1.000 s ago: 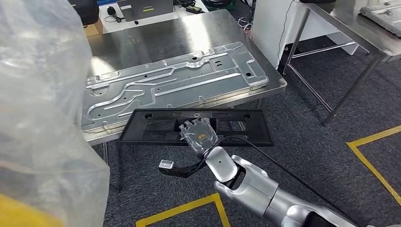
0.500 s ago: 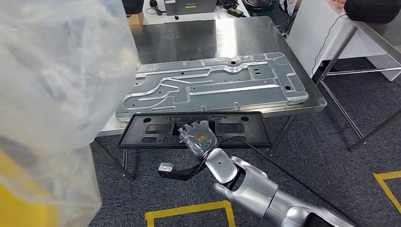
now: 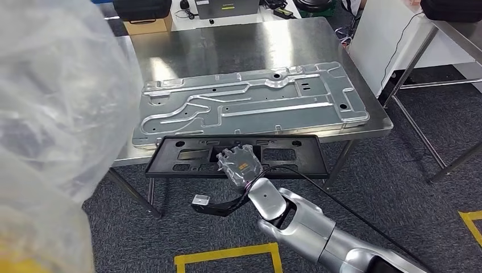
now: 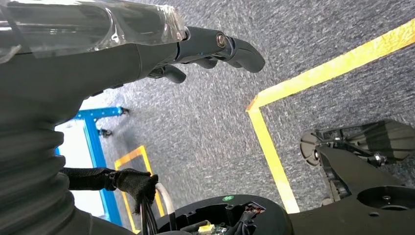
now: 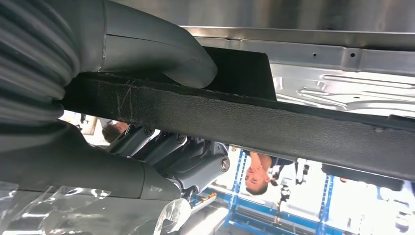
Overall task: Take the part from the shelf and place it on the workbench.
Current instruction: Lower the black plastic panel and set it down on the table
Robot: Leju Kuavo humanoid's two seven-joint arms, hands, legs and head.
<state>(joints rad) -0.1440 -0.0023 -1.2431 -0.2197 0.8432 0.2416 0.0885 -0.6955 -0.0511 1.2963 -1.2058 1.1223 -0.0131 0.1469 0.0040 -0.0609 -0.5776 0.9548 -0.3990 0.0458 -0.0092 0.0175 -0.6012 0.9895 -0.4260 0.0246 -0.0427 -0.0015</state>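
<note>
- Right hand (image 3: 240, 165) grips the black part (image 3: 187, 156): thumb (image 5: 186, 58) on one face, fingers (image 5: 166, 152) curled under the other.
- Part held level, just short of the workbench (image 3: 239, 48) edge, beside the metal panel (image 3: 250, 102).
- Left hand (image 4: 195, 46) holds nothing, fingers loosely apart above grey carpet (image 4: 210, 132).

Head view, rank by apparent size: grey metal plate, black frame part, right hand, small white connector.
1. grey metal plate lying on the workbench
2. black frame part, held at the bench's near edge; it is nearer the camera, yet looks smaller
3. right hand, gripping the frame
4. small white connector
</note>
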